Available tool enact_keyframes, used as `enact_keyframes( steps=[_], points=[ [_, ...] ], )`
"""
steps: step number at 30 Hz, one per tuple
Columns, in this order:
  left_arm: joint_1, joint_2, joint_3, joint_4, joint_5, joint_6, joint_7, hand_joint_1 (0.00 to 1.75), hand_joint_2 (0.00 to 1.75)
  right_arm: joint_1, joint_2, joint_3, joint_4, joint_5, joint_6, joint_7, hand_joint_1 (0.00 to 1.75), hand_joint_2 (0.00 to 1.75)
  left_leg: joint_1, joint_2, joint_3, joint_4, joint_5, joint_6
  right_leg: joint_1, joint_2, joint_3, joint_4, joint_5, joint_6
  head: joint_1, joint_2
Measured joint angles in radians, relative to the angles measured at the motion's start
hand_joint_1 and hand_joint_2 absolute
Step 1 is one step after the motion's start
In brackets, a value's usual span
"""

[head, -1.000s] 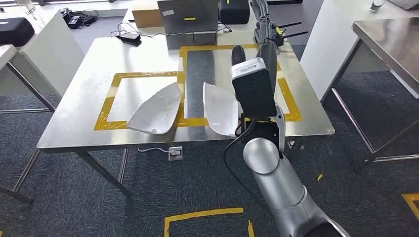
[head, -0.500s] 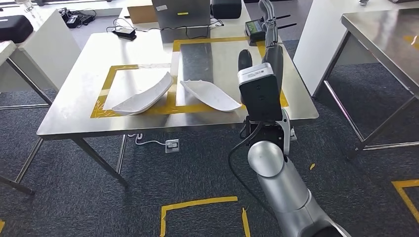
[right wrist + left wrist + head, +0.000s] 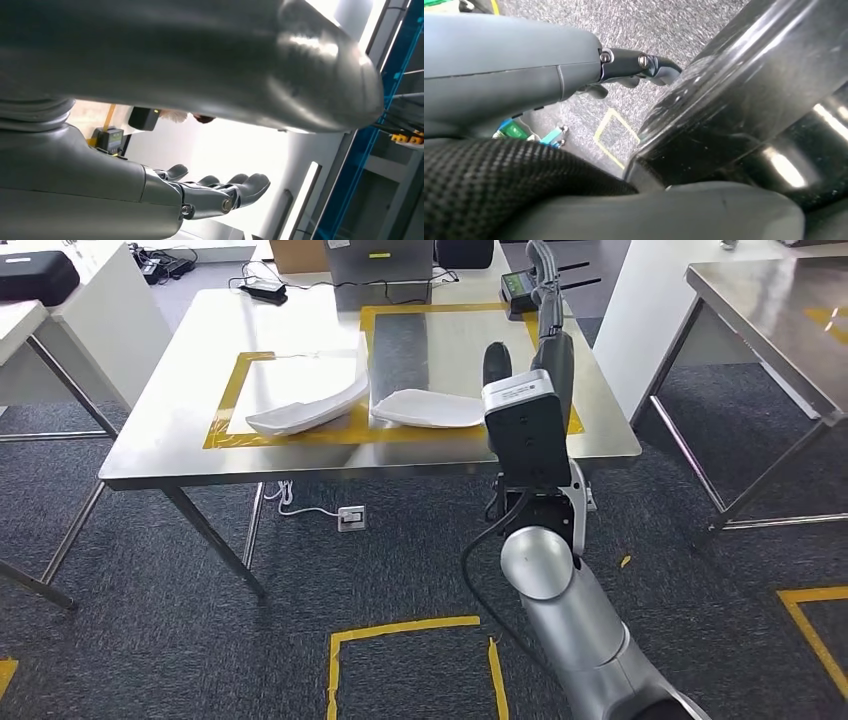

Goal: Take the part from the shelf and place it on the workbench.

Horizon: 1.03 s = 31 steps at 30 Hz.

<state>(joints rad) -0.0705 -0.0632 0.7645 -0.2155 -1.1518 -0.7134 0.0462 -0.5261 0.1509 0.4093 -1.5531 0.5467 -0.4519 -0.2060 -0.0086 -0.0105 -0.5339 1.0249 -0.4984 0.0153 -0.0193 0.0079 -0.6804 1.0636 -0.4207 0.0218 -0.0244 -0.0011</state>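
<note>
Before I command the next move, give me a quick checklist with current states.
1. Right robot hand empty, fingers spread: ok.
2. Left robot hand hanging low, nothing seen in it: ok.
3. Left white part and right white part both resting on the workbench: ok.
4. Parts fully inside the yellow tape frames: not ok, both lie across the tape lines.
5. More parts waiting on the shelf: cannot tell.

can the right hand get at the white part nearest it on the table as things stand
Probably yes. The right hand is raised over the table, fingers apart and holding nothing, and the white part lies just beside the forearm with nothing between.
</note>
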Motion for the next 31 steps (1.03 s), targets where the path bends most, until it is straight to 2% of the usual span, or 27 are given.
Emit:
enact_keyframes(
  steps=[1,3,4,5,6,7,8,9,10,11,12,14,15,16,18,19,20,21,22,23,24,25,26,27,29,31],
  points=[
    [0.000,-0.001,0.000,0.000,0.000,0.000,-0.001,0.00,0.00,0.001,-0.002,0.000,0.000,0.000,0.000,0.000,0.00,0.00,0.002,0.003,-0.011,-0.002,0.011,0.007,0.000,-0.001,-0.015,0.036,-0.038,0.003,0.001,0.000],
    [-0.001,-0.002,0.000,0.000,0.000,0.000,-0.002,0.00,0.00,0.001,-0.004,0.000,0.000,0.000,0.000,0.000,0.00,0.00,0.001,0.008,-0.039,-0.001,0.032,0.015,0.002,-0.002,-0.052,0.156,-0.131,0.006,0.002,0.000],
    [-0.001,-0.003,0.000,0.000,0.000,0.000,-0.003,0.00,0.00,0.002,-0.005,0.000,0.000,0.000,0.000,0.000,0.00,0.00,0.000,0.009,-0.053,0.000,0.042,0.016,0.004,-0.002,-0.063,0.213,-0.157,0.006,0.002,0.000],
    [-0.002,-0.004,0.000,0.000,0.000,0.000,-0.004,0.00,0.00,0.004,-0.007,0.000,0.000,0.000,0.000,0.000,0.00,0.00,-0.002,0.011,-0.068,0.001,0.053,0.017,0.006,-0.002,-0.062,0.249,-0.162,0.005,0.002,0.000],
    [-0.002,-0.004,0.000,0.000,0.000,0.000,-0.004,0.00,0.00,0.005,-0.009,0.000,0.001,0.000,0.000,0.000,0.00,0.00,-0.002,0.011,-0.083,0.003,0.064,0.016,0.009,-0.002,-0.044,0.252,-0.146,0.002,0.002,0.000],
    [-0.003,-0.005,0.000,0.000,0.000,0.000,-0.005,0.00,0.00,0.007,-0.010,0.000,0.001,-0.001,-0.001,0.000,0.00,0.00,-0.003,0.012,-0.098,0.005,0.075,0.015,0.012,-0.002,-0.006,0.219,-0.121,-0.002,0.002,0.000],
    [-0.004,-0.006,0.000,0.000,0.000,0.000,-0.004,0.00,0.00,0.008,-0.010,0.000,0.001,-0.001,-0.002,0.000,0.00,0.00,-0.003,0.012,-0.111,0.008,0.085,0.013,0.016,-0.003,0.048,0.156,-0.104,-0.007,0.002,0.000],
    [-0.005,-0.007,0.000,0.000,0.000,0.000,-0.004,0.00,0.00,0.009,-0.010,0.000,0.001,-0.002,-0.003,0.000,0.00,0.00,-0.004,0.011,-0.121,0.011,0.094,0.010,0.020,-0.003,0.103,0.081,-0.103,-0.014,0.002,0.000],
    [-0.006,-0.008,0.000,0.000,0.000,0.000,-0.004,0.00,0.00,0.011,-0.011,0.000,0.001,-0.003,-0.006,0.000,0.00,0.00,-0.004,0.010,-0.127,0.012,0.102,0.006,0.023,-0.003,0.145,0.021,-0.108,-0.020,0.002,0.000],
    [-0.007,-0.009,0.000,0.000,0.000,0.000,-0.004,0.00,0.00,0.014,-0.011,0.000,0.001,-0.006,-0.010,0.000,0.00,0.00,-0.004,0.009,-0.129,0.012,0.110,0.000,0.026,-0.002,0.168,-0.018,-0.119,-0.027,0.004,0.000],
    [-0.007,-0.009,0.000,0.000,0.000,0.000,-0.003,0.00,0.00,0.018,-0.012,0.000,0.003,-0.009,-0.013,0.000,0.00,0.00,-0.003,0.008,-0.129,0.009,0.117,-0.006,0.028,-0.002,0.173,-0.035,-0.122,-0.033,0.006,0.000],
    [-0.006,-0.008,0.000,0.000,0.001,0.000,-0.003,0.00,0.00,0.030,-0.015,0.000,0.015,-0.018,-0.018,-0.001,0.00,0.00,-0.001,0.007,-0.130,0.005,0.126,-0.018,0.027,-0.003,0.164,-0.042,-0.105,-0.046,0.010,0.000],
    [-0.006,-0.008,0.000,0.000,0.002,0.000,-0.005,0.00,0.00,0.038,-0.017,0.000,0.027,-0.023,-0.019,-0.001,0.00,0.00,-0.001,0.005,-0.136,0.015,0.111,-0.022,0.025,-0.003,0.159,-0.046,-0.093,-0.052,0.010,0.000],
    [-0.005,-0.008,0.000,0.000,0.004,0.000,-0.007,0.00,0.00,0.047,-0.018,-0.001,0.045,-0.028,-0.019,0.003,0.00,0.00,0.000,0.003,-0.147,0.042,0.078,-0.026,0.022,-0.004,0.150,-0.050,-0.080,-0.058,0.009,0.000],
    [-0.005,-0.007,0.000,0.000,0.009,0.000,-0.013,0.00,0.00,0.069,-0.024,-0.011,0.100,-0.033,-0.004,0.037,0.00,0.00,0.003,0.000,-0.175,0.151,-0.019,-0.033,0.019,-0.005,0.127,-0.051,-0.056,-0.062,0.008,0.000],
    [-0.005,-0.007,0.000,0.000,0.011,0.000,-0.016,0.00,0.00,0.083,-0.028,-0.021,0.140,-0.038,0.007,0.057,0.00,0.00,0.004,0.000,-0.184,0.211,-0.054,-0.037,0.018,-0.006,0.114,-0.051,-0.045,-0.061,0.009,0.000],
    [-0.004,-0.007,0.001,0.000,0.012,0.000,-0.019,0.00,0.00,0.096,-0.033,-0.034,0.191,-0.048,0.018,0.070,0.00,0.00,0.006,0.000,-0.184,0.256,-0.065,-0.040,0.018,-0.006,0.101,-0.051,-0.033,-0.059,0.009,0.000],
    [-0.003,-0.007,0.002,0.000,0.014,0.000,-0.020,0.00,0.00,0.108,-0.039,-0.050,0.253,-0.063,0.027,0.075,0.00,0.00,0.007,-0.001,-0.172,0.273,-0.056,-0.042,0.017,-0.007,0.087,-0.050,-0.021,-0.056,0.008,0.000],
    [0.000,-0.007,0.002,0.000,0.015,0.000,-0.019,0.00,0.00,0.116,-0.046,-0.068,0.322,-0.084,0.038,0.073,0.00,0.00,0.009,-0.001,-0.147,0.258,-0.034,-0.044,0.016,-0.008,0.072,-0.050,-0.010,-0.052,0.009,0.000],
    [0.003,-0.007,0.003,0.000,0.016,0.000,-0.017,0.00,0.00,0.121,-0.053,-0.090,0.400,-0.114,0.057,0.070,0.00,0.00,0.013,-0.001,-0.107,0.215,-0.014,-0.047,0.015,-0.008,0.057,-0.048,0.002,-0.046,0.009,0.000],
    [0.007,-0.007,0.003,0.000,0.017,0.000,-0.016,0.00,0.00,0.124,-0.062,-0.118,0.486,-0.156,0.086,0.070,0.00,0.00,0.017,-0.004,-0.057,0.152,-0.009,-0.049,0.015,-0.007,0.042,-0.046,0.012,-0.040,0.008,0.000],
    [0.011,-0.007,0.003,0.000,0.018,0.000,-0.016,0.00,0.00,0.127,-0.073,-0.153,0.581,-0.210,0.122,0.070,0.00,0.00,0.017,-0.010,-0.013,0.089,-0.015,-0.047,0.015,-0.007,0.030,-0.043,0.021,-0.033,0.008,0.000],
    [0.014,-0.007,0.003,0.000,0.018,0.000,-0.018,0.00,0.00,0.135,-0.087,-0.195,0.678,-0.271,0.161,0.069,0.00,0.00,0.017,-0.016,0.017,0.042,-0.026,-0.040,0.017,-0.009,0.023,-0.041,0.029,-0.024,0.008,0.000],
    [0.017,-0.006,0.003,0.000,0.019,0.000,-0.022,0.00,0.00,0.151,-0.101,-0.244,0.774,-0.332,0.198,0.069,0.00,0.00,0.014,-0.023,0.031,0.016,-0.036,-0.031,0.018,-0.013,0.020,-0.041,0.035,-0.017,0.008,0.000],
    [0.025,-0.005,0.006,0.000,0.024,0.000,-0.036,0.00,0.00,0.208,-0.130,-0.348,0.937,-0.432,0.254,0.080,0.00,0.00,0.010,-0.031,0.019,0.010,-0.030,-0.007,0.015,-0.023,0.019,-0.040,0.043,-0.003,0.010,0.000],
    [0.031,-0.004,0.011,0.000,0.029,0.000,-0.048,0.00,0.00,0.258,-0.148,-0.424,1.035,-0.488,0.282,0.096,0.00,0.00,0.009,-0.032,0.006,0.010,-0.018,0.007,0.010,-0.023,0.010,-0.024,0.023,0.006,0.011,0.000]
  ],
)
